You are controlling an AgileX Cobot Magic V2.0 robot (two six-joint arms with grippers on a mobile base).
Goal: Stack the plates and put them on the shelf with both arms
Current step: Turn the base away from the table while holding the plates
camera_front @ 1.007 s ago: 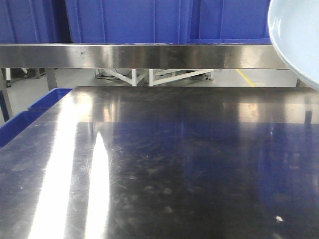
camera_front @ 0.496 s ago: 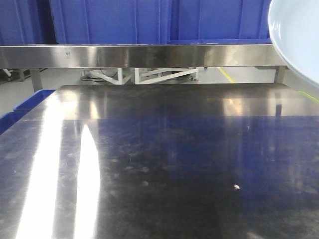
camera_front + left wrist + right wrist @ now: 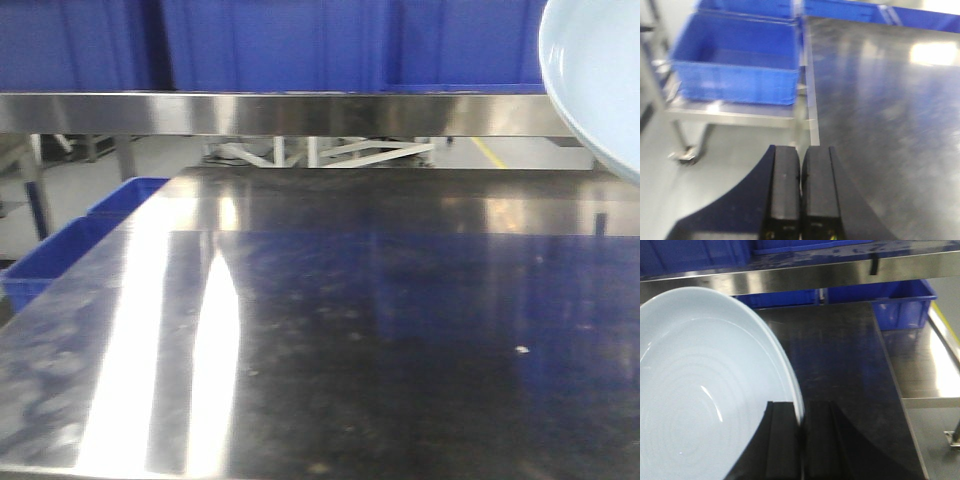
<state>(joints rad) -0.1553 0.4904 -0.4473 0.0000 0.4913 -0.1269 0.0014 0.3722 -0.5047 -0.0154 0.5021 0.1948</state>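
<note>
In the right gripper (image 3: pixel 801 412) — rim of the plate (image 3: pixel 705 390), pinched.

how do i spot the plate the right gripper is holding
Start at the dark steel tabletop below the shelf rail. Raised over its right side, a plate hangs tilted, its rim pinched in the right gripper. It is the only pale round thing among blue crates.

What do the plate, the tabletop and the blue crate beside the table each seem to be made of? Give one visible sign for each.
The plate looks like glazed ceramic, possibly melamine: pale, glossy, with a sharp highlight. The tabletop looks like stainless steel: streaky mirror-like reflections and fine scratches. The blue crate looks like moulded plastic: uniform colour, dull sheen, thick rim.
</note>
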